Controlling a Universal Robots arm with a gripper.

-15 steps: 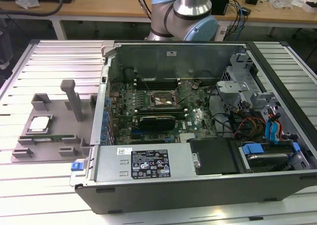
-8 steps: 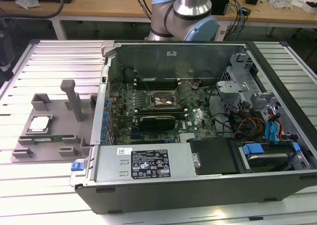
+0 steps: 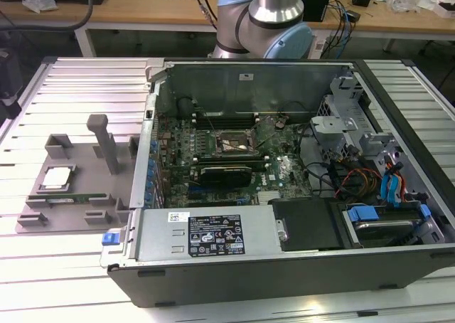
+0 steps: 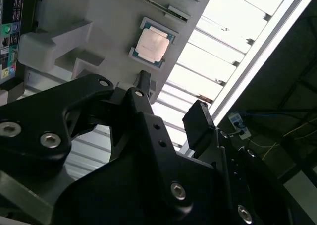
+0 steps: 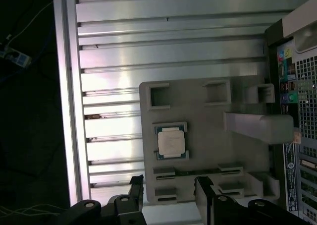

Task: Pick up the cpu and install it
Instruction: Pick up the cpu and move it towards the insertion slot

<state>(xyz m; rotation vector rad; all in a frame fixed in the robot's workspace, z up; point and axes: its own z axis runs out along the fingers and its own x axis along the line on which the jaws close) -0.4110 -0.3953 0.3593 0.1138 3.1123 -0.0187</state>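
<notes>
a ribbed aluminium table (image 3: 78, 88) carries two things directly: a grey moulded fixture tray (image 3: 85, 172) toward the exterior view's left, and just beside it an open computer case (image 3: 284, 274) lying on its side.

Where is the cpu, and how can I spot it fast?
Find the open computer case; beside it, on the exterior view's left, a grey plastic holder lies on the metal table. The cpu sits in its square pocket, the only shiny silver square there, unlike the tall grey post.
</notes>
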